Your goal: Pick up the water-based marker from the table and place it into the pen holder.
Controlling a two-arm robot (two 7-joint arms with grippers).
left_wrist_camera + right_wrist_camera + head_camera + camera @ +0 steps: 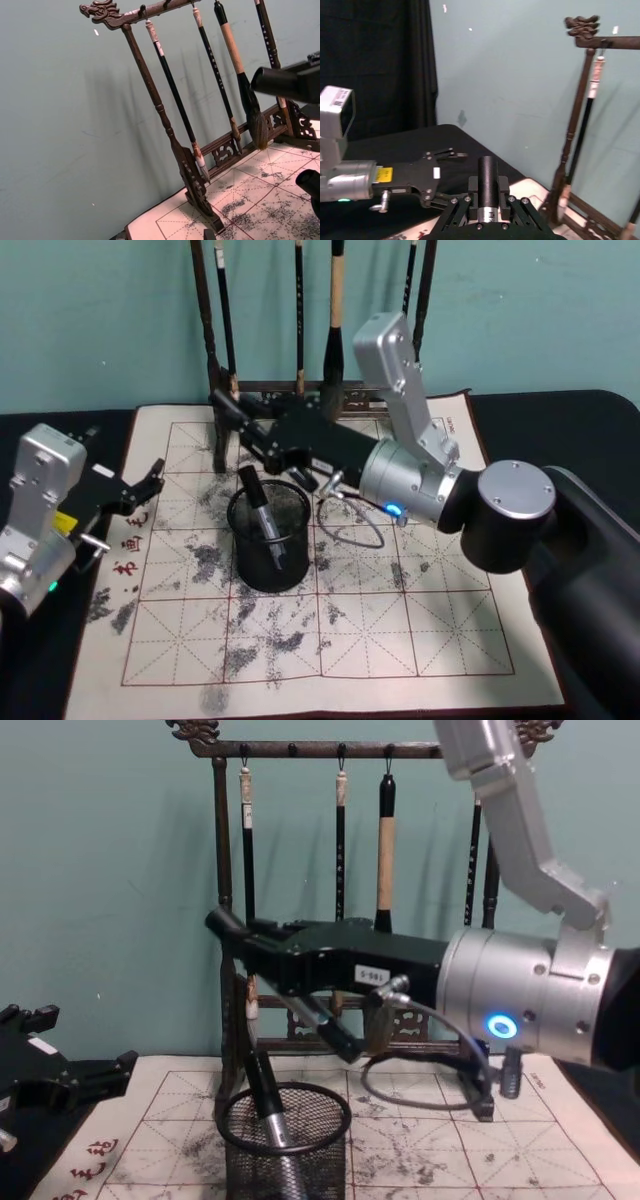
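Right end effector [488,195]: reaches in from the right, level over the pen holder. Its fingers are pressed together on the sides of a black cylinder.
Water-based marker [488,172]: the black cylinder pinched in the right end effector. It lies slantwise across the fingers and sticks out above and below them. Its upper end points toward the table's left edge and the brush rack's left post. It is up in the air, above the holder and clear of it.
Pen holder [270,570]: a round black mesh cup, upright on the grid sheet. It stands a little left of the sheet's middle, in front of the brush rack.
Second marker [265,515]: black above and silver below, it stands inside the pen holder. It leans, with its top over the holder's far rim, just under the right end effector.
Left end effector [148,488]: near the table's left edge, at the left border of the sheet. Its fingers are spread with nothing between them, well apart from the holder.
Brush rack [225,870]: a dark carved frame hung with brushes, upright along the table's far edge.
Grid sheet [400,640]: pale paper with red squares and ink smudges, flat on the black table [560,410].
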